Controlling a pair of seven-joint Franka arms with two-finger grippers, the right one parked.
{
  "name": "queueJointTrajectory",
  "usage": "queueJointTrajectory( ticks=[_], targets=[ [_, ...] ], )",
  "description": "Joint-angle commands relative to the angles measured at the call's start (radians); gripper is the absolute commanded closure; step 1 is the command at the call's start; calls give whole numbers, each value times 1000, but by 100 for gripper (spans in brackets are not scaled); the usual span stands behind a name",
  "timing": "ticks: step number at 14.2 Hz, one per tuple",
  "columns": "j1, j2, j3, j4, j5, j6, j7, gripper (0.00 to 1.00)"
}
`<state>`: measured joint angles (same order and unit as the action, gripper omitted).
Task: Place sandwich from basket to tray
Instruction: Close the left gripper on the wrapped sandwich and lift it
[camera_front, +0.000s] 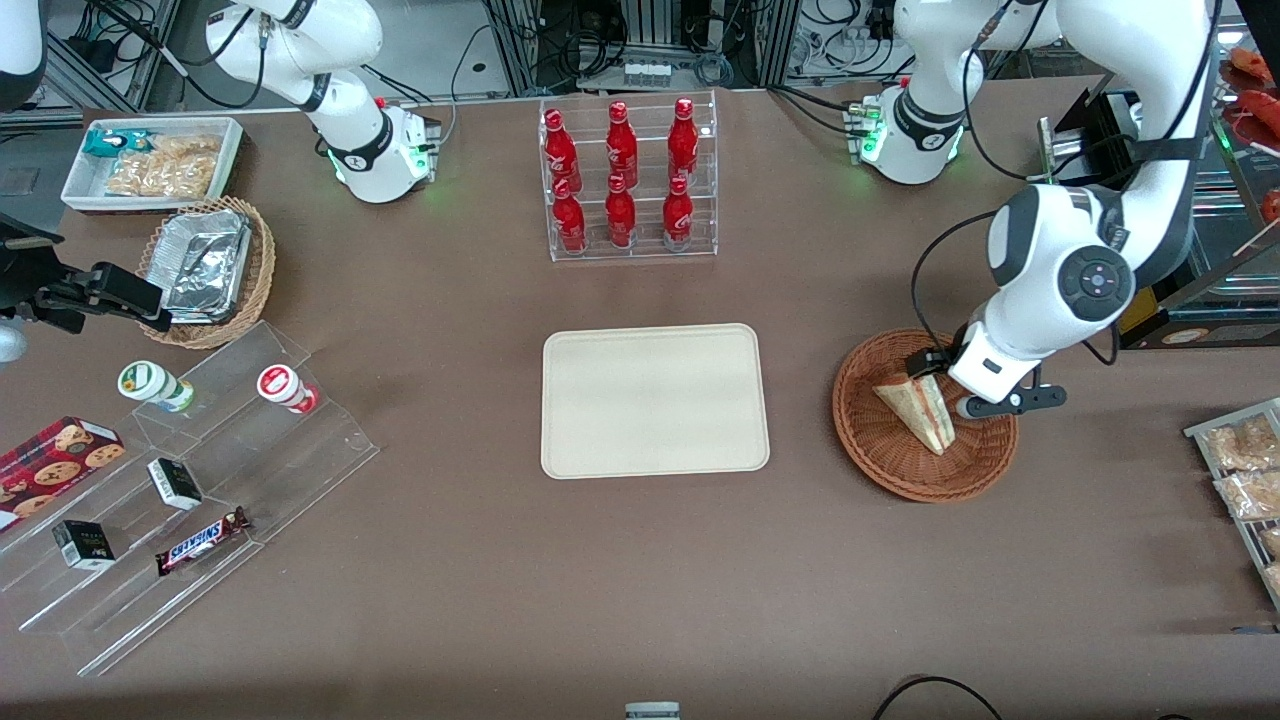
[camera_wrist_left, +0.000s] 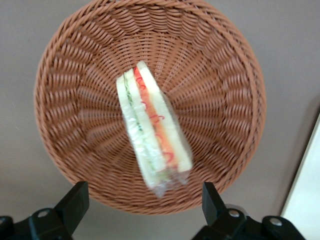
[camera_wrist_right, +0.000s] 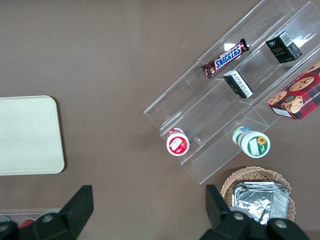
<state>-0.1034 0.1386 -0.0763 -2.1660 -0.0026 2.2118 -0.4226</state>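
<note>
The sandwich (camera_front: 920, 410), a pale wedge with red and green filling in clear film, lies in the round reddish-brown basket (camera_front: 900, 480) toward the working arm's end of the table. My left gripper (camera_front: 958, 388) hovers well above the basket and the sandwich, open and empty. In the left wrist view the gripper (camera_wrist_left: 145, 200) is spread wide over the basket's rim (camera_wrist_left: 75, 100), and the sandwich (camera_wrist_left: 152, 132) lies apart from both fingers. The cream-beige tray (camera_front: 655, 400) lies flat mid-table with nothing on it; its edge shows in the left wrist view (camera_wrist_left: 306, 200).
A clear rack of red bottles (camera_front: 628, 180) stands farther from the front camera than the tray. Snack packets (camera_front: 1245, 470) lie at the working arm's end. Acrylic steps (camera_front: 200, 480) with small goods, a tan foil basket (camera_front: 210, 270) and a white bin (camera_front: 150, 160) sit toward the parked arm's end.
</note>
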Motion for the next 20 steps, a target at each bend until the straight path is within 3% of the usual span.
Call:
queueJointTrajectory(
  ticks=[1,4,12,14,15,17,20],
  targets=[
    [-13,-40,3,-96,-4,139,-288,0],
    [-13,-33,3,-153,-4,271,-523,0],
    [-7,93,4,-161,-5,405,-630,3],
    [-5,95,4,-156,-5,396,-643,67],
    [-5,90,4,-150,-5,391,-637,88],
    [-5,66,4,-124,6,321,-613,97],
    [-18,71,0,41,6,55,-437,97]
  ],
)
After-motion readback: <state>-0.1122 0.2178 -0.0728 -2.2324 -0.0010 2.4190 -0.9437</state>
